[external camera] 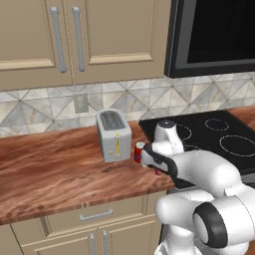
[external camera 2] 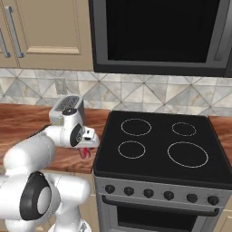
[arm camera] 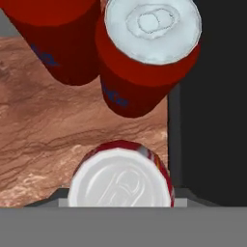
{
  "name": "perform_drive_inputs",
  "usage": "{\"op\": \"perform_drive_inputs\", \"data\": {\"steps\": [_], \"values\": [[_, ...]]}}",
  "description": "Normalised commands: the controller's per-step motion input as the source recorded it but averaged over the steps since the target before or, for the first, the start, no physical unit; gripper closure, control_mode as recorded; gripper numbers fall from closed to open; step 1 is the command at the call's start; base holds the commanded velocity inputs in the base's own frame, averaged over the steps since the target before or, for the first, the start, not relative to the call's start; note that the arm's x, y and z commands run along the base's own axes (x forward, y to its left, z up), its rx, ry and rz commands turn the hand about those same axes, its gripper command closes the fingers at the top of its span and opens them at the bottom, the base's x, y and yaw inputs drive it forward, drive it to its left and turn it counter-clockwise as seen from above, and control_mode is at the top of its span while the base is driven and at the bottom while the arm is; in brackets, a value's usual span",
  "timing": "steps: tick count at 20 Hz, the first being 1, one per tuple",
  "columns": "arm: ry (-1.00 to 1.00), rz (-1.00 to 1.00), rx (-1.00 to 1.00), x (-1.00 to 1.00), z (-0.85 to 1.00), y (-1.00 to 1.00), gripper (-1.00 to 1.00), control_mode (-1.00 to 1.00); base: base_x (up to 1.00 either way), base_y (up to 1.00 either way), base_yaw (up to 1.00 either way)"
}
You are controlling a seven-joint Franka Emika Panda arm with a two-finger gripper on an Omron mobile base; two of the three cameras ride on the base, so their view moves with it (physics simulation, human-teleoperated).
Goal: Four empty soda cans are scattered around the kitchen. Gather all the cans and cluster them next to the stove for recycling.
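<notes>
Right at the bottom of my hand view sits the can [arm camera: 120, 178] I have hold of, its silvery top facing me. My gripper [external camera: 154, 167] is closed on it, though the fingertips are hidden under the can's rim. It hangs low over the wooden counter [arm camera: 58, 140], close to the counter's right edge where the black stove [arm camera: 212, 120] begins.

Just beyond stand two more red cans. The nearer one [arm camera: 144, 58] is upright beside the stove's edge, and the second [arm camera: 58, 38] is at its left, touching or nearly so; I cannot tell which. From the left base camera I see one red can [external camera: 139, 152] peeping out between my wrist and the toaster [external camera: 114, 135], which stands further back on the counter toward the tiled wall.

My worry is the tight space. If I lower this can too far forward, it could knock the pair and tip them, and empty cans would roll easily, maybe off the front edge. If I drift right, the base could land half on the stove's raised lip and topple when I let go. Opening my fingers before the bottom is flat on the wood would drop it crooked. Pulling back up carelessly could also catch the neighbours.
</notes>
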Motion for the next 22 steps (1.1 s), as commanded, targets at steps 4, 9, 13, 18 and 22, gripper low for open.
{"op": "perform_drive_inputs", "data": {"steps": [4, 9, 13, 18, 22], "values": [[0.06, 0.00, 0.00, 0.35, -0.27, -0.21, 1.00, -1.00, 0.00, 0.00, 0.00], [0.04, 0.00, 0.02, 0.18, -0.37, -0.04, 1.00, -1.00, 0.00, 0.00, 0.00], [0.00, 0.00, 0.04, 0.12, -0.24, 0.00, 1.00, -1.00, 0.00, 0.00, 0.00], [0.00, 0.00, 0.04, -0.17, -0.11, 0.00, -1.00, -1.00, 0.00, 0.00, 0.00], [0.00, 0.00, 0.03, -0.34, 0.00, 0.04, -1.00, -1.00, 0.00, 0.00, 0.00]]}}
